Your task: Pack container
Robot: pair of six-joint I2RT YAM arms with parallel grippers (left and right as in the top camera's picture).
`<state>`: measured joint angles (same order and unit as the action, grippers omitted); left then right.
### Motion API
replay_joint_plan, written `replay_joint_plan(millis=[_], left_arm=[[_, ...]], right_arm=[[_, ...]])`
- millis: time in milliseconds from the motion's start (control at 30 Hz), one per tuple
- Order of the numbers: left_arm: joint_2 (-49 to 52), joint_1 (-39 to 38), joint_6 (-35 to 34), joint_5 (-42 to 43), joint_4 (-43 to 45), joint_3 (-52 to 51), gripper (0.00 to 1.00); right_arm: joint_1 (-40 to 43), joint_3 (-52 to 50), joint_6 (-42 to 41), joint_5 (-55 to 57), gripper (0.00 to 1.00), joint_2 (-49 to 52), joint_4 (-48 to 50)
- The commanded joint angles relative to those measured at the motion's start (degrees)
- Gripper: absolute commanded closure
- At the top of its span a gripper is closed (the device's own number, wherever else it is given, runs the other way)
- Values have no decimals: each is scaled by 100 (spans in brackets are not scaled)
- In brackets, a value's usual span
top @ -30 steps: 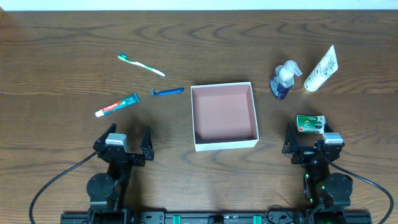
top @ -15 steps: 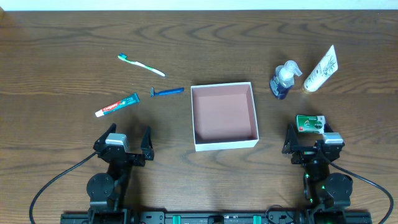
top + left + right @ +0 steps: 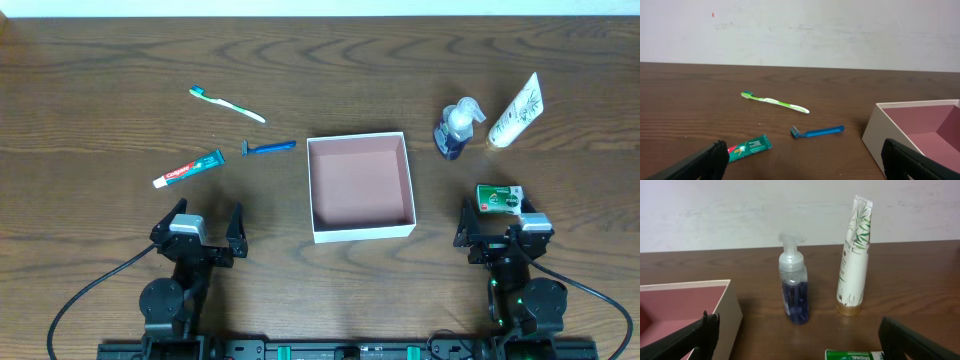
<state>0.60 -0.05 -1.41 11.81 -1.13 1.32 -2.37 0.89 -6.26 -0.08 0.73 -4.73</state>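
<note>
The container is a white-walled square box with a pink-brown inside, empty, at the table's middle; it also shows in the left wrist view and the right wrist view. My left gripper rests open near the front edge, left of the container, nothing between its fingers. My right gripper rests open at the front right, just short of a small green packet that lies between its fingers' line. A toothpaste tube, blue razor and green toothbrush lie on the left.
A clear pump bottle with blue liquid and a white leaf-printed tube stand at the right, behind the packet. A pale wall runs along the table's far edge. Black cables trail from both grippers.
</note>
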Motion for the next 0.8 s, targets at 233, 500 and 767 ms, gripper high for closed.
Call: replay_joint_plan(millis=[233, 500, 767], left_arm=[[4, 26, 74, 72, -181, -109, 2], [4, 26, 74, 72, -181, -109, 2], [4, 26, 74, 72, -181, -109, 2]], right_arm=[[44, -37, 76, 179, 1, -39, 177], [44, 431, 306, -831, 1, 52, 503], [46, 3213, 1054, -824, 1, 2192, -837]])
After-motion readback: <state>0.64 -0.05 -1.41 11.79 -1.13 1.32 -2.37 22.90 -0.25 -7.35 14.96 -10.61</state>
